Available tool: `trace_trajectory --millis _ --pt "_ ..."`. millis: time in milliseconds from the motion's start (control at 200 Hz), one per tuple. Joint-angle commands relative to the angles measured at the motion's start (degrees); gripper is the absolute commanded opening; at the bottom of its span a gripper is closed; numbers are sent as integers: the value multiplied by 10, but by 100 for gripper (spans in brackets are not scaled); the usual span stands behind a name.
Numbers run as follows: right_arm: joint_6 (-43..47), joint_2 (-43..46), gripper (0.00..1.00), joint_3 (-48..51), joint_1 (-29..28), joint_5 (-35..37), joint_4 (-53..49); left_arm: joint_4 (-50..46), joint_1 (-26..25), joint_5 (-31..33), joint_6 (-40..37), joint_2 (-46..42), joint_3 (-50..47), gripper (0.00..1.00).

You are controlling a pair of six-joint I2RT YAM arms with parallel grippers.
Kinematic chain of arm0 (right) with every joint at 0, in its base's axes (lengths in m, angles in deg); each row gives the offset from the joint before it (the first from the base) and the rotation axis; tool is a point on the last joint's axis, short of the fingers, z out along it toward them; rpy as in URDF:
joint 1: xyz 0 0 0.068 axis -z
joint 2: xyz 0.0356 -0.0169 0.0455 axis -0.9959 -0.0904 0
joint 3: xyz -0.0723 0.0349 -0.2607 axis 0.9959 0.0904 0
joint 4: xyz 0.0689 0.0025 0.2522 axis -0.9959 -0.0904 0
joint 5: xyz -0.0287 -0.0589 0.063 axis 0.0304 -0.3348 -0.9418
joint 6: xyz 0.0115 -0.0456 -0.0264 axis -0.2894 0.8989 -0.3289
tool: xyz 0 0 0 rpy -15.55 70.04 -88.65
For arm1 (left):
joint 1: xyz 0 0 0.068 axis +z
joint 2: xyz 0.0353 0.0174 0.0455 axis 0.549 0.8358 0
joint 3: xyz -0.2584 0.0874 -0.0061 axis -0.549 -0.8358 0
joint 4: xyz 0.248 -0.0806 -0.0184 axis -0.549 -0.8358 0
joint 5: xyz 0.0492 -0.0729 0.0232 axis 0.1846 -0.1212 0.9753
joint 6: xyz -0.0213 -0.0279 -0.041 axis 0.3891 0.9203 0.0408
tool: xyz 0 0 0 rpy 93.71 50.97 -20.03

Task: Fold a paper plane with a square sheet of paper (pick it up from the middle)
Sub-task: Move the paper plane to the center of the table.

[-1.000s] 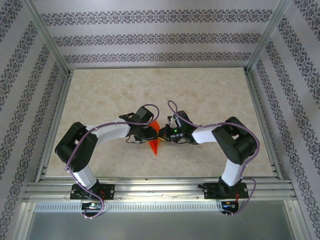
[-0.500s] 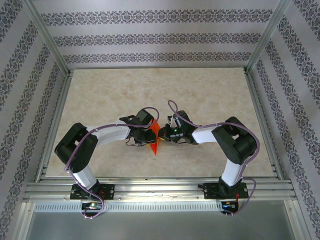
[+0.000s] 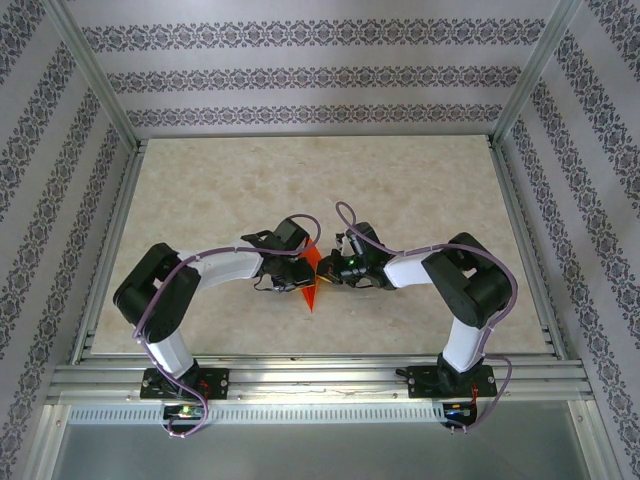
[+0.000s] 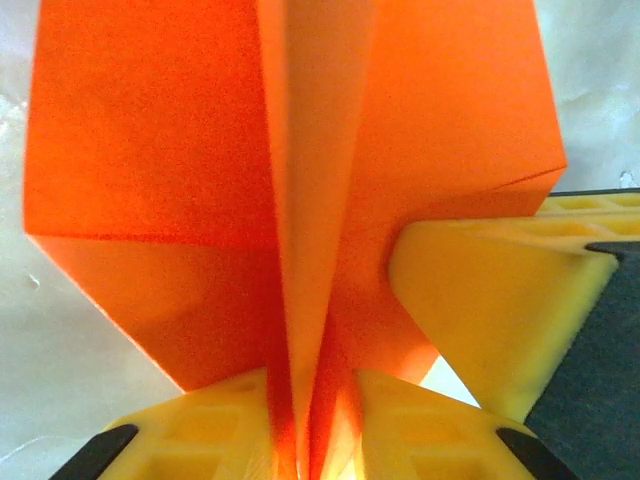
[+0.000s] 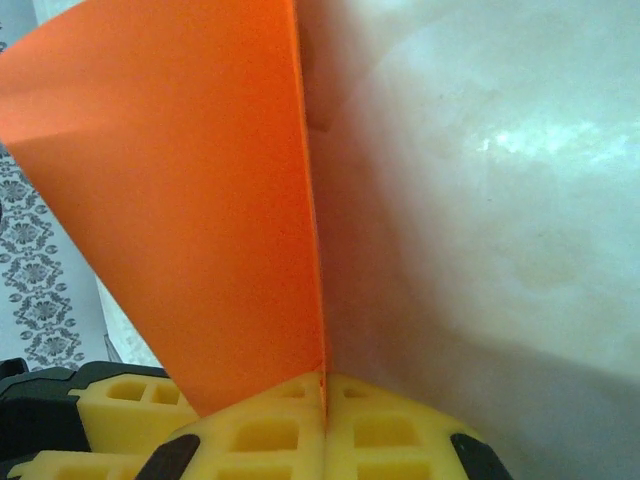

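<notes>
- Between the two sets of fingertips, in the top external view, the paper plane (image 3: 312,286) is seen above the table (image 3: 420,190). The left gripper (image 3: 300,272) is set just beside it on one side and the right gripper (image 3: 327,272) just beside it on the other. The orange point extends past the fingers toward the arm bases. Whether that point touches the table cannot be told, nor can the jaw positions be made out from above.
- From the left wrist, the left gripper (image 4: 312,430) is shown part open around the paper plane (image 4: 150,130). The upright centre crease stands between the two yellow fingers (image 4: 215,435), not yet pinched. A flat orange flap is spread away from the pads on either side. Just beyond the right-hand pad, a yellow finger (image 4: 490,290) of the right gripper is seen touching the paper.
- From the right wrist, the right gripper (image 5: 325,405) is shown clenched, its yellow fingers (image 5: 390,435) brought together with no gap. A thin edge of the paper plane (image 5: 200,200) is nipped in the seam between them. The edge rises straight from the fingertips, and the sheet fans out to the left of them. To the right of the fingers, the pale marbled table (image 5: 500,200) is visible. Low beside the left-hand finger, a yellow finger (image 5: 110,400) of the left gripper is seen.
</notes>
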Motion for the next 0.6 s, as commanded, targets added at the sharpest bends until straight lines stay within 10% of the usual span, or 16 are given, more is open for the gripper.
trace_trajectory --millis 0,595 --pt "-5 -4 1 6 -6 -11 20 15 -9 -1 -3 14 16 25" --pt "-1 18 14 10 0 -11 13 -19 -8 19 -38 25 38 13"
